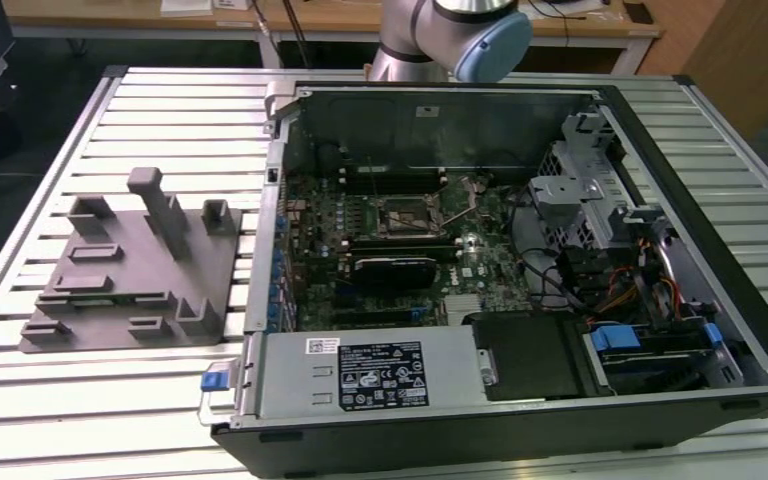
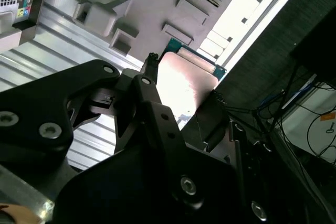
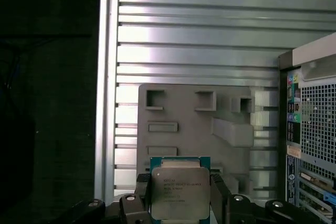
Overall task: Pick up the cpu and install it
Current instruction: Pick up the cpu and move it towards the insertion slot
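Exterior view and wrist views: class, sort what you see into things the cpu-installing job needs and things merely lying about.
Job in hand:
- cpu, gripped in the pincer
- socket on the motherboard

Lying about:
- grey fixture
- power supply
- drive cage
- slatted table

cpu lid is looking like smooth pale silver-grey metal, satin, glaring under the light; a green board is edging it. End effector is showing matt black links with shiny steel screw heads. Worktop is reading as ribbed bare aluminium, bright and reflective. Fixture is looking like matt grey moulded plastic. PC case is showing bare grey sheet metal inside and a black outer shell; power supply is carrying a glossy black label. Arm joint cap is looking like smooth blue plastic on a silver metal tube.
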Motion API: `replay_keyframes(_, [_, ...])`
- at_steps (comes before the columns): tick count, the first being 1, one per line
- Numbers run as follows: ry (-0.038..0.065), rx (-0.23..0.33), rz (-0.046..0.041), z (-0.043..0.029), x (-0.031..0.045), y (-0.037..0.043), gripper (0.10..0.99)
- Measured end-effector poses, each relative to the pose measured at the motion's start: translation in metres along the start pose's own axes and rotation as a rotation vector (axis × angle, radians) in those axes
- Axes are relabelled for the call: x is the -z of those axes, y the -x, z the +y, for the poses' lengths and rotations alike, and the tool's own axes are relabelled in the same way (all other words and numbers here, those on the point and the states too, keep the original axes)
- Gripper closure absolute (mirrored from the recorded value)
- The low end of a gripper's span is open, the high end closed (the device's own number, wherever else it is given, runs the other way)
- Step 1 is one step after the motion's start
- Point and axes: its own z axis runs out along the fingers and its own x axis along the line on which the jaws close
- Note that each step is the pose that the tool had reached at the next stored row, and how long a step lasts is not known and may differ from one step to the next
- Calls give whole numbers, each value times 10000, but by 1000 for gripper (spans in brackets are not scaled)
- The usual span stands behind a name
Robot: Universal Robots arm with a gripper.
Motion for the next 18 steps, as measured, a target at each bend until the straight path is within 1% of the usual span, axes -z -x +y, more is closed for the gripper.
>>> replay_keyframes(11, [0,0,0,-2,-8,286,545])
replay_keyframes(18, [0,0,0,-3,-14,489,545])
